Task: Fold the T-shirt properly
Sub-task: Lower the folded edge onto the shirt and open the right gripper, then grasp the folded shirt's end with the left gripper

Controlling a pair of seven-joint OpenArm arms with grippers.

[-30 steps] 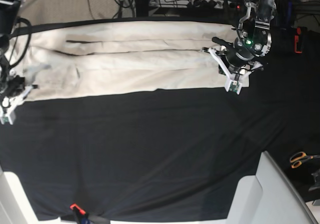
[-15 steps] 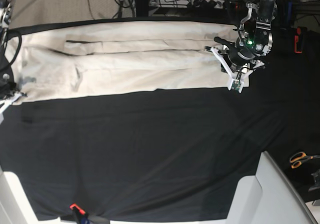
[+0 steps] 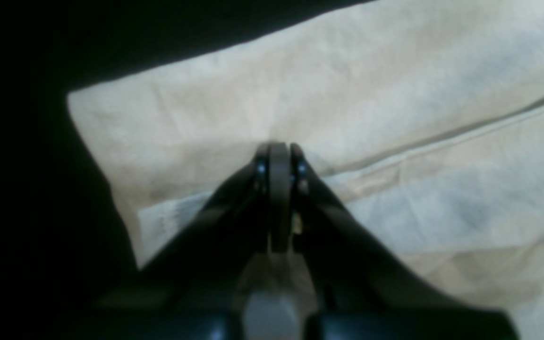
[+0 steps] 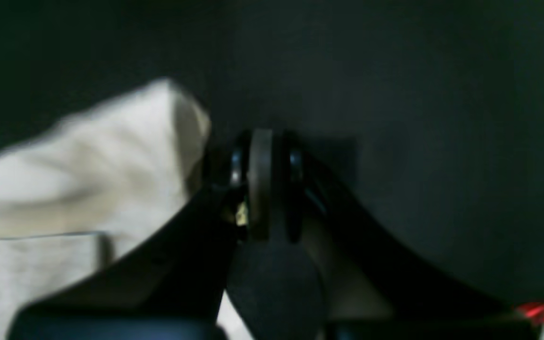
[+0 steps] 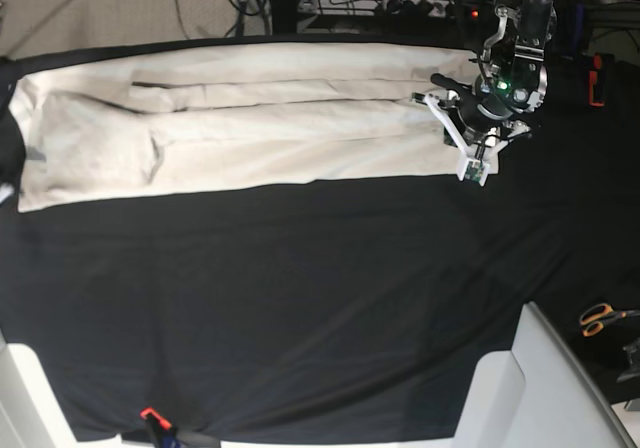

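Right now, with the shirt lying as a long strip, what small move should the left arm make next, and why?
Probably open the left gripper and settle it onto the T-shirt end it hangs over. Its jaws are shut with no cloth visibly between them, and the strip lies flat on the black cloth, not yet folded across.

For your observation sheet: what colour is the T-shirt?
Plain cream T-shirt, no print; clearest in the base view.

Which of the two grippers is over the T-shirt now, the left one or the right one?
The left gripper: it sits shut above the cream T-shirt. The right gripper is over black cloth beside the shirt.
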